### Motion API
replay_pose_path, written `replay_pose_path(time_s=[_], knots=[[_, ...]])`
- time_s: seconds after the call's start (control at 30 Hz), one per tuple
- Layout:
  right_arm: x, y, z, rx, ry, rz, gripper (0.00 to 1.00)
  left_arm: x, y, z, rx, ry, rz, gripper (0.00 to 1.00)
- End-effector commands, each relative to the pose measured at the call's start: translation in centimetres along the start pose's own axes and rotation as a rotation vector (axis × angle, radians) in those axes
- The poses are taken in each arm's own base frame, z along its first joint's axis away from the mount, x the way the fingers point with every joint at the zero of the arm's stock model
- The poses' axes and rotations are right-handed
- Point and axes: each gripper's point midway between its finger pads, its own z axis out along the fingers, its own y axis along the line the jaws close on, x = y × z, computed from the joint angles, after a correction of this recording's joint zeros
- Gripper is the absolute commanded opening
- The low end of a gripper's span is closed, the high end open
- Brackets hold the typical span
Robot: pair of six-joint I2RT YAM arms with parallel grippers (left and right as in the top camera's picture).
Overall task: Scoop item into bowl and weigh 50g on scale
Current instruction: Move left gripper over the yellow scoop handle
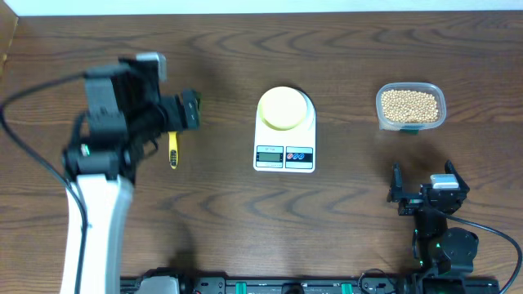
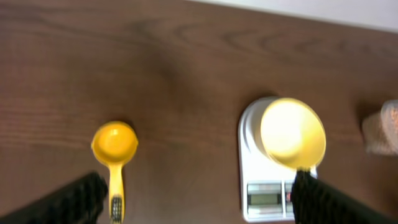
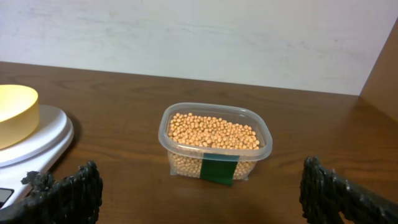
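I am holding my left end effector [image 2: 196,198] wide open and empty over the desk [image 2: 186,68]. The yellow scoop [image 2: 114,146] is lying by its left finger and the bowl [image 2: 292,132] is sitting on the scale [image 2: 264,196] by its right. My right end effector [image 3: 199,193] is gaping equally wide, gripping nothing, with the beans [image 3: 213,132] filling the clear container [image 3: 265,149] straight ahead.

Count log, tabletop [image 1: 343,212]: six pieces tallied, beans left uncounted.
Scale [image 1: 283,145] ×1; bowl [image 1: 284,107] ×1, at 12 o'clock on the scale; yellow scoop [image 1: 172,151] ×1; clear container [image 1: 442,106] ×1; beans [image 1: 410,104], one batch, too many to count; pincers ×2: left pincer [image 1: 189,110], right pincer [image 1: 423,173].
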Motion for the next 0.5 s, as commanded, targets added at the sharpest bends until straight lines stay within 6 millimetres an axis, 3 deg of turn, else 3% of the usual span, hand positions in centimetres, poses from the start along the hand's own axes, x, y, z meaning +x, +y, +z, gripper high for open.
replay_pose_path(time_s=[0.0,0.3,0.47], knots=[[0.0,0.3,0.0,-0.013,-0.003,-0.002,0.99,-1.9,0.8,1.2,0.035,0.082,-0.068,0.96],[0.0,0.3,0.0,-0.013,-0.003,-0.003,0.99,-0.6,5.0,5.6,-0.022,0.267,-0.136,0.96],[0.0,0.3,0.0,-0.013,-0.003,-0.003,0.99,0.1,9.1,7.7,-0.164,0.291,-0.121,0.96]])
